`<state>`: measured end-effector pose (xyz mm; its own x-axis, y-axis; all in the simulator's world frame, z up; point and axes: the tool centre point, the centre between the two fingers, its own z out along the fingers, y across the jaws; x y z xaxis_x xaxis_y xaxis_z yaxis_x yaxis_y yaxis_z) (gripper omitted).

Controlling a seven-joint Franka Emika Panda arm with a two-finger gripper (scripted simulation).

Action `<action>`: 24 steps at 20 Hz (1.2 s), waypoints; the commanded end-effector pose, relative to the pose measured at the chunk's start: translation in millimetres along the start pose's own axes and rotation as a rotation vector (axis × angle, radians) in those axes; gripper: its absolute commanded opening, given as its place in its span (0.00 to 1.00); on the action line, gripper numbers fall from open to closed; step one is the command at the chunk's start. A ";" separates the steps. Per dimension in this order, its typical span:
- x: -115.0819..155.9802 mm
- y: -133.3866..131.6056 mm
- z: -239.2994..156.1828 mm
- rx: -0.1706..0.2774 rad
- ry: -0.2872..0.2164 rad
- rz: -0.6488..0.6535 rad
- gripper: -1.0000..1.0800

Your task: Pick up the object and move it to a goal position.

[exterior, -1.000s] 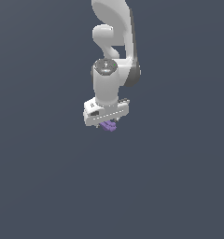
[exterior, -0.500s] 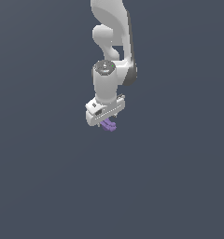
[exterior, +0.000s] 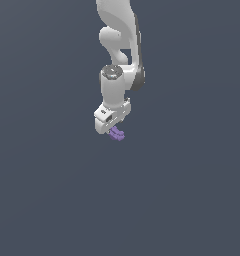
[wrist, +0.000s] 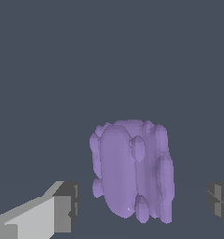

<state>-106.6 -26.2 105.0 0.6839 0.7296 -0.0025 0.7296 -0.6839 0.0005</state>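
my gripper [wrist: 142, 205] is spread wide, holding nothing, fingers [wrist: 62, 205] apart on both sides of the object [wrist: 132, 170] so i can close on it. the object lies under me, showing at my 5 o'clock.

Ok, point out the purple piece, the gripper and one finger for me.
purple piece [wrist: 132, 170]: wrist view, middle of its lumpy body.
gripper [wrist: 142, 203]: wrist view, midway between the fingertips, which stand apart on either side of the piece.
finger [wrist: 62, 205]: wrist view, on its grey pad.
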 end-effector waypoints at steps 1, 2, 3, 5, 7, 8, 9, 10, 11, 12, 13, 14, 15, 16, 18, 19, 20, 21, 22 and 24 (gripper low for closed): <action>-2.8 -3.1 2.0 0.000 0.001 -0.030 0.96; -3.7 -4.0 2.6 0.000 0.002 -0.038 0.96; -4.4 -4.7 3.0 0.000 0.002 -0.046 0.96; -5.4 -5.8 3.8 0.000 0.002 -0.056 0.96; -5.9 -6.4 4.1 0.000 0.003 -0.061 0.96; -5.9 -6.4 4.2 0.000 0.003 -0.062 0.96; -5.6 -6.0 4.0 0.001 0.002 -0.057 0.96; -5.7 -6.0 4.3 0.001 0.002 -0.057 0.96; -5.7 -6.1 5.2 0.001 0.002 -0.057 0.96; -5.8 -6.1 6.6 0.001 0.002 -0.057 0.96; -5.9 -6.1 8.7 0.001 0.002 -0.057 0.96; -5.8 -6.3 11.4 0.001 0.002 -0.058 0.96; -6.0 -6.4 14.6 0.001 0.002 -0.058 0.96; -6.0 -6.6 18.3 0.001 0.002 -0.059 0.96; -6.3 -6.9 27.5 0.001 0.003 -0.059 0.96; -6.2 -7.2 32.6 0.001 0.003 -0.060 0.96; -6.4 -7.2 37.3 0.001 0.003 -0.060 0.96; -6.3 -7.3 41.4 0.001 0.003 -0.061 0.96; -6.4 -7.2 44.9 0.001 0.003 -0.061 0.96; -6.3 -7.2 50.1 0.001 0.003 -0.062 0.96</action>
<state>-114.6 -26.8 61.2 0.6388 0.7693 0.0023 0.7693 -0.6388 0.0034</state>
